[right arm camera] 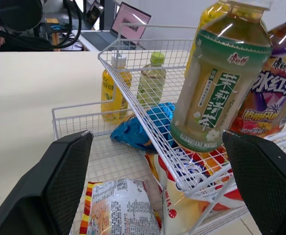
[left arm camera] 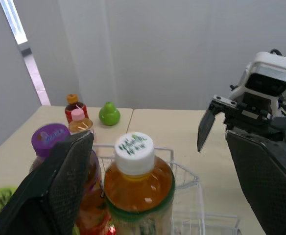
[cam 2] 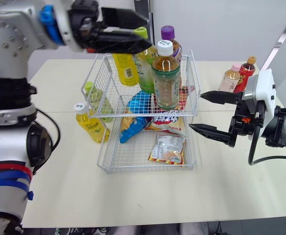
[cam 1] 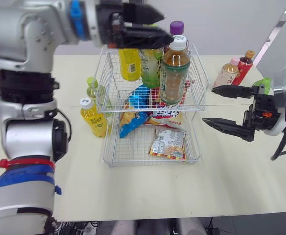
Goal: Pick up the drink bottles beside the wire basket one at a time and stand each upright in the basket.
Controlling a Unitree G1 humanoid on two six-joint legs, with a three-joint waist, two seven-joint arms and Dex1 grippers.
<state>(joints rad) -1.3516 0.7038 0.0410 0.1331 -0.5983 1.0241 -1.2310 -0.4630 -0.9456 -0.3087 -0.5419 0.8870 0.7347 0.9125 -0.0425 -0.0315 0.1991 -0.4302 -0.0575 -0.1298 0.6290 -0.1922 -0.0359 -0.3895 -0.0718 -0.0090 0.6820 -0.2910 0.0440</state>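
Note:
A two-tier wire basket (cam 1: 198, 93) stands mid-table. Its upper tier holds an amber tea bottle (cam 1: 175, 73) with a white cap, a purple-capped bottle (cam 1: 177, 28), a green bottle (cam 1: 151, 66) and a yellow bottle (cam 1: 129, 63), all upright. My left gripper (cam 1: 167, 24) hovers open above that tier, its fingers (left arm camera: 59, 186) wide, just to the left of the tea bottle's cap (left arm camera: 134, 152). My right gripper (cam 1: 207, 106) is open just right of the basket, level with the upper tier. Left of the basket stand a yellow bottle (cam 1: 95, 117) and a green-capped bottle (cam 1: 95, 90).
The lower tier holds snack packets (cam 1: 168, 143) and a blue bag (cam 1: 135, 110). At the far right stand a pink-capped bottle (cam 1: 227, 73), a red bottle (cam 1: 245, 66) and a green pear-shaped object (cam 1: 263, 84). A laptop (right arm camera: 133, 19) sits beyond the table.

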